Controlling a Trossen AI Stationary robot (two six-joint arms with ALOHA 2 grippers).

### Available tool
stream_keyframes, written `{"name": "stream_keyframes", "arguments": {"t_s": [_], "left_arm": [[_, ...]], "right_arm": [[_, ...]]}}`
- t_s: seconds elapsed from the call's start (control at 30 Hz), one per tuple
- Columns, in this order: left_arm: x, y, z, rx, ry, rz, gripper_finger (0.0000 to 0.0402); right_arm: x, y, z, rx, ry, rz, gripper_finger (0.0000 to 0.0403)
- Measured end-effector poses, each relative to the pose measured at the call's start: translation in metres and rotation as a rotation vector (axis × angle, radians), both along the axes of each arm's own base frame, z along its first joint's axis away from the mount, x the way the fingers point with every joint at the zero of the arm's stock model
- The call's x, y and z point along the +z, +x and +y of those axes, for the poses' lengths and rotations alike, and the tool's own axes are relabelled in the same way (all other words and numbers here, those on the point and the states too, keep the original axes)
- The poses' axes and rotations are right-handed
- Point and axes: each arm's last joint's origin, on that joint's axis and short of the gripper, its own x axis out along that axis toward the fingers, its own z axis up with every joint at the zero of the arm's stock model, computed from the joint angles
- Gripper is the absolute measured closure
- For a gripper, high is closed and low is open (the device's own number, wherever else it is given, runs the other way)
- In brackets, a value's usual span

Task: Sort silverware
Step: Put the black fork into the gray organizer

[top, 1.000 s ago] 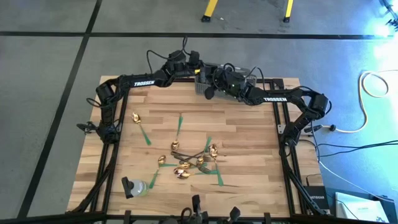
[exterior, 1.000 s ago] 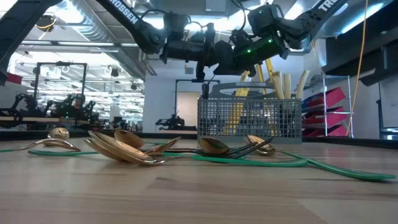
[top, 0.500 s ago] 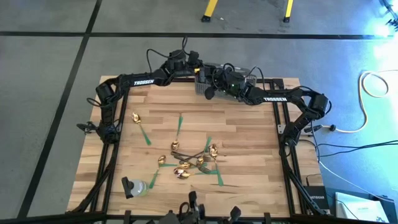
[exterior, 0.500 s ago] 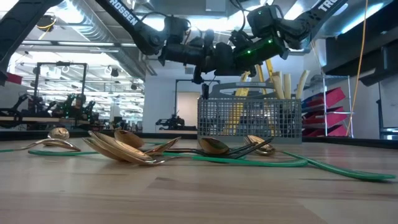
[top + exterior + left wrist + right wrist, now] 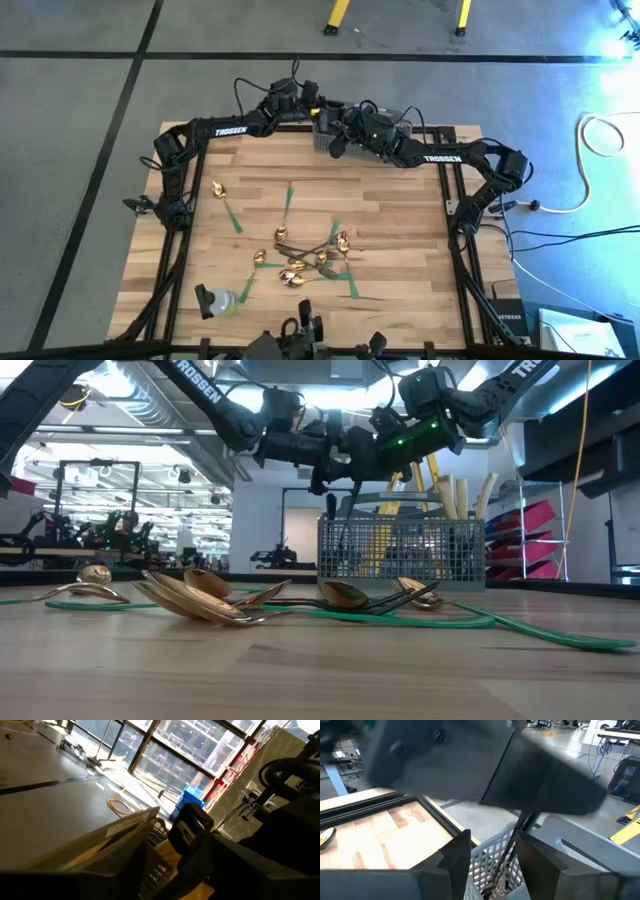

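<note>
A grey wire basket (image 5: 400,555) stands at the table's far edge, with cream-handled knives (image 5: 460,495) upright in it. Both grippers hang over its left end. My right gripper (image 5: 492,836) is open. A dark fork (image 5: 513,851) slants down between its fingers into the basket (image 5: 492,855). In the low view the fork (image 5: 348,515) leans with its lower end inside the mesh. My left gripper (image 5: 322,115) faces the right one (image 5: 340,140) and stands open with nothing between its fingers. Gold spoons and dark forks (image 5: 305,262) lie in a heap mid-table, and one spoon (image 5: 218,188) lies apart.
The green strips (image 5: 235,220) among the cutlery are the gold spoons' handles. A small clear object with a dark cap (image 5: 215,300) sits near the front left corner. A black frame (image 5: 445,200) borders the wooden top. Bare wood lies between the heap and the basket.
My left gripper has opened and edged left, away from the right gripper above the basket. The dark fork now shows below the two grippers, slanting down into the basket's left end, where it did not show before.
</note>
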Motion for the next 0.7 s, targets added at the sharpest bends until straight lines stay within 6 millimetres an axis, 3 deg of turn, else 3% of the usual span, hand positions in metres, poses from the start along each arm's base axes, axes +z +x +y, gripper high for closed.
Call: {"name": "stream_keyframes", "arguments": {"t_s": [0.13, 0.33, 0.57, 0.7], "left_arm": [[0.017, -0.015, 0.007, 0.011, 0.029, -0.03, 0.0194], [0.069, -0.048, 0.007, 0.059, 0.144, -0.118, 0.0194], [0.116, -0.076, -0.035, -0.041, 0.295, -0.043, 0.0194], [0.114, -0.085, -0.07, -0.028, 0.377, 0.047, 0.0194]], "right_arm": [[-0.001, 0.0, 0.0, 0.002, 0.004, 0.01, 0.0262], [0.01, -0.004, 0.003, 0.02, -0.035, -0.01, 0.0264], [0.045, -0.024, 0.013, 0.03, -0.095, -0.032, 0.0264], [0.06, -0.038, 0.021, 0.067, -0.069, -0.039, 0.0265]]}}
